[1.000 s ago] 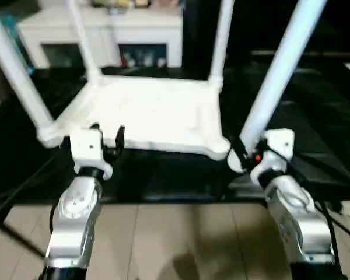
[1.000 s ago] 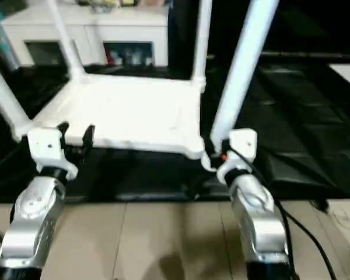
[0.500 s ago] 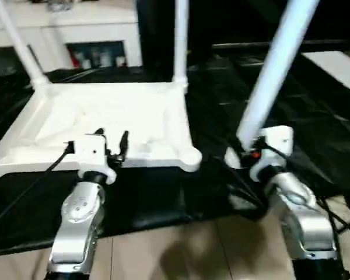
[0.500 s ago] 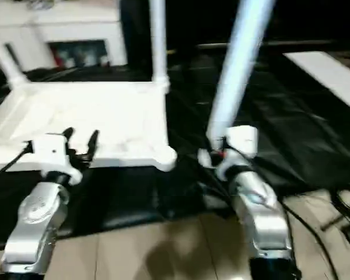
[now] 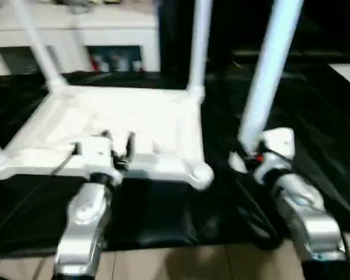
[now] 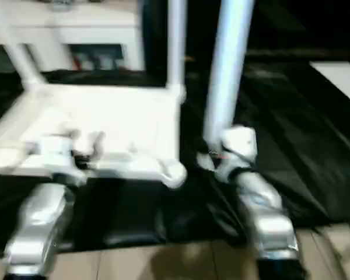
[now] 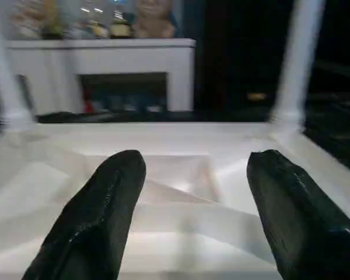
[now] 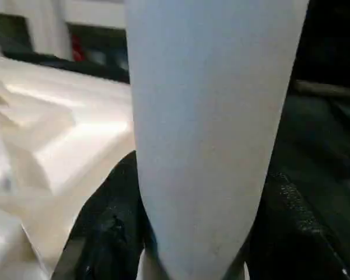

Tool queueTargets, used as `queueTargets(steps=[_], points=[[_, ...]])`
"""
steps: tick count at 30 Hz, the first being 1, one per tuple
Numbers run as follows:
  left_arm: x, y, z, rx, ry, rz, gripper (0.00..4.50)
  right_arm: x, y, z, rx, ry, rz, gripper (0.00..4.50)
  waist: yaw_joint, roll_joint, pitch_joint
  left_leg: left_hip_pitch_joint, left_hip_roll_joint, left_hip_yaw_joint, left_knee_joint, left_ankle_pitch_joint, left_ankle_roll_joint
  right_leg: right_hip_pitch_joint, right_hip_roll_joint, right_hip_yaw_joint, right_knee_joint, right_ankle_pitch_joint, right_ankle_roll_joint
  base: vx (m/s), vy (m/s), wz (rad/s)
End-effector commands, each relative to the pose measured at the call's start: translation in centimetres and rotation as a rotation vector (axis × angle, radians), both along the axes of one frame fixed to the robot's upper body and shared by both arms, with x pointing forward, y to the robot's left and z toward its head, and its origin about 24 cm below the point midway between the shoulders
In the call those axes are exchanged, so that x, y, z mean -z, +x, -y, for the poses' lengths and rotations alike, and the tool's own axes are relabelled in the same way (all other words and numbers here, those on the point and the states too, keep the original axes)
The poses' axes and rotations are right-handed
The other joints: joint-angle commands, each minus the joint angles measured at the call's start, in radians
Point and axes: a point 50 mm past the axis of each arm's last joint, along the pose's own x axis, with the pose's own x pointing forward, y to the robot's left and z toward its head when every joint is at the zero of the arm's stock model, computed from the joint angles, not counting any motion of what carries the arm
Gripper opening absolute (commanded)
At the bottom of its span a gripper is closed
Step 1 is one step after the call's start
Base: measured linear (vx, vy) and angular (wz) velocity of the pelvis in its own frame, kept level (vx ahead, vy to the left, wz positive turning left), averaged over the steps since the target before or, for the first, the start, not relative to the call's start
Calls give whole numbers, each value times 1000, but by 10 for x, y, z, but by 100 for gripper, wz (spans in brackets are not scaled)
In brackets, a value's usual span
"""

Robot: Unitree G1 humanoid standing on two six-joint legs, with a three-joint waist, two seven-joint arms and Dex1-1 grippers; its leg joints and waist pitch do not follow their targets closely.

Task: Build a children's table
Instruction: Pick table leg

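One leg [image 5: 268, 70] pinched in the right gripper [image 5: 245, 153] may tilt beside its socket; left gripper [image 7: 192, 192] hovers spread over the tabletop [image 5: 122, 116].

You get dim, motion-blurred head views — the white tabletop [image 5: 122, 116] glares against the dark sheet of the work table; wrist views stay softly unfocused.

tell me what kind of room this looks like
Probably a room in a home or a home-like test space: a white cabinet with glass-fronted compartments and ornaments on top stands behind, and beige floor tiles show below a work table covered with a black sheet.
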Motion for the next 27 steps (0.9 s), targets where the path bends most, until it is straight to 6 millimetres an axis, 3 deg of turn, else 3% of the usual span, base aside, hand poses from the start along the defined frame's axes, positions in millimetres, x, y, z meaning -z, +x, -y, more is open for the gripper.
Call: queueTargets(steps=[1, 2, 3, 4, 5, 6, 7, 8, 9, 10, 11, 12, 13, 14, 15, 16, 17, 18, 19, 20, 21, 22, 23, 24, 25, 26, 27], points=[[0, -1, -6, -21, 13, -5, 328, -3, 0, -8, -27, 15, 17, 191, -40, 43, -47, 80, 122, -91, -140, 70, 175, -43, -21, -38, 27, -30, -150, 136, 58, -1], [0, -1, -6, -20, 12, -6, 328, -3, 0, -8, -26, 18, 14, 191, -56, 39, -64, 152, 168, -131, -139, 1, 241, -104, -42, -29, 72, -90, -108, 136, 58, -1], [0, -1, -5, -20, 12, -6, 328, -3, 0, -9, -27, 17, 13, 191, -52, 35, -70, 161, 171, -150, -127, -9, 351, -135, -58, -26, 112, -83, -19, 126, 38, 3], [0, -1, -6, -20, 11, -6, 328, -3, -1, -9, -35, 6, 14, 191, -51, 21, -64, 147, 157, -122, -126, 5, 394, -166, -65, -26, 129, -23, 44, 80, 31, 5], [0, -1, -6, -20, 12, -6, 328, -3, -1, -10, -35, 6, 14, 191, -54, 13, -66, 146, 149, -114, -128, 24, 418, -176, -68, -25, 130, 6, 67, 80, 31, 5], [0, -1, -6, -21, 12, -6, 328, -2, -1, -10, -39, 1, 13, 191, -56, 3, -54, 120, 130, -80, -145, 28, 434, -177, -73, -23, 116, 64, 81, 63, -4, -2], [0, -1, -6, -21, 12, -6, 328, -2, -1, -10, -42, 0, 13, 191, -55, -27, -48, 104, 91, -44, -139, -37, 391, -155, -95, 2, 35, 140, 37, 70, -69, -5], [0, -1, -6, -20, 12, -6, 328, -2, -1, -11, -44, -5, 13, 191, -40, -95, -47, 22, -13, 22, -76, -159, 285, -50, -141, 81, -77, 28, 24, 70, -69, -5], [0, -1, -6, -20, 13, -6, 328, -2, -1, -11, -43, -10, 14, 191, 0, -88, -36, -23, -42, 21, 15, -149, 256, -4, -247, 114, -132, -181, 42, 47, -115, 9], [0, -1, -6, -19, 13, -7, 328, -2, -1, -10, -40, -11, 17, 191, 11, -79, -48, -16, -27, 5, 42, -91, 200, -2, -282, 123, -146, -304, 45, 31, -105, 15], [0, -1, -6, -16, 13, -7, 328, -3, 0, -9, -17, 26, 21, 191, 0, -66, -49, -18, -19, 0, 47, -19, 89, -7, -241, 118, -142, -482, 16, 31, -105, 15], [0, 0, -6, -14, 13, -8, 328, -3, 0, -8, -12, 31, 21, 191, 1, -69, -35, -39, -16, 4, 29, 22, 69, 13, -216, 105, -146, -510, -78, 58, -66, 3], [0, 0, -4, 1, 13, -8, 328, -4, 2, -5, 22, 40, 23, 191, -1, -46, -32, -30, 8, 4, -22, 50, 66, 9, -197, 68, -148, -470, -142, 81, 4, -1], [-2, 0, -1, 39, -4, 5, 328, -4, 2, -4, 28, 37, 27, 191, -8, -11, -30, -4, 42, 4, -107, 15, 70, -11, -140, 13, -132, -386, -147, 81, 4, -1], [-3, -1, 2, 78, -19, 15, 328, -5, 2, -4, 27, 40, 28, 191, -21, -6, -36, 4, 52, -2, -123, 12, 77, -18, -106, -5, -108, -285, -141, 94, 76, -2], [-2, -2, 8, 158, -31, 10, 328, -5, 3, -3, 28, 49, 31, 191, -31, 8, -69, 82, 90, -35, -115, 102, 126, -67, -95, -19, -48, -18, -148, 126, 75, 8], [-2, -3, 11, 206, -36, 6, 328, -6, 3, -3, 28, 53, 32, 191, -45, 3, -63, 93, 100, -43, -109, 138, 164, -93, -94, -15, -37, 68, -150, 126, 75, 8], [-2, -4, 18, 302, -34, 2, 328, -7, 4, -2, 24, 66, 34, 191, -47, 6, -78, 91, 99, -48, -83, 324, 210, -102, -109, -8, -17, 236, -163, 124, 63, 12], [-3, -6, 28, 479, -5, 8, 328, -9, 4, -2, -17, 85, 38, 191, -32, -3, -85, 68, 73, -35, -52, 564, 229, -100, -122, 11, -9, 406, -159, 72, 56, 1], [-3, -6, 30, 517, 2, 7, 328, -10, 4, -2, -32, 92, 38, 191, -26, -3, -90, 57, 57, -32, -39, 698, 217, -96, -118, 19, 3, 506, -151, 72, 56, 1], [-3, -6, 33, 582, 15, 0, 328, -12, 4, -2, -62, 108, 38, 191, -23, -14, -98, 50, 36, -23, -28, 805, 168, -90, -109, 29, 11, 614, -123, 0, 0, 0], [-1, -5, 36, 679, 44, -33, 328, -15, 2, -2, -121, 138, 35, 191, -16, -11, -92, 35, 26, -8, -34, 724, 127, -88, -107, 33, 6, 627, -113, 0, 0, 0], [0, -5, 38, 734, 66, -55, 328, -16, 1, -2, -161, 155, 31, 191, -18, -13, -87, 18, 27, -5, -40, 653, 109, -78, -113, 36, 8, 617, -116, 0, 0, 0], [0, -4, 39, 791, 96, -70, 328, -18, 0, -2, -201, 161, 26, 191, -14, -10, -76, 8, 36, 2, -56, 461, 78, -75, -121, 37, -7, 527, -127, 0, 0, 0], [2, -3, 40, 891, 151, -101, 328, -19, -3, -1, -276, 148, 6, 191, -14, -12, -65, 4, 46, 6, -74, 255, 53, -68, -132, 41, -22, 392, -151, -62, -33, 0], [2, -3, 40, 901, 156, -104, 328, -19, -4, -1, -283, 146, 4, 191, -15, 0, -55, 7, 56, 7, -91, 89, 27, -66, -139, 44, -37, 262, -172, -62, -33, 0], [4, 0, 39, 1011, 230, -158, 328, -18, -8, 1, -378, 96, -31, 191, -16, 11, -54, 9, 61, 5, -95, 37, 15, -62, -143, 46, -37, 226, -185, -75, -40, 1]])
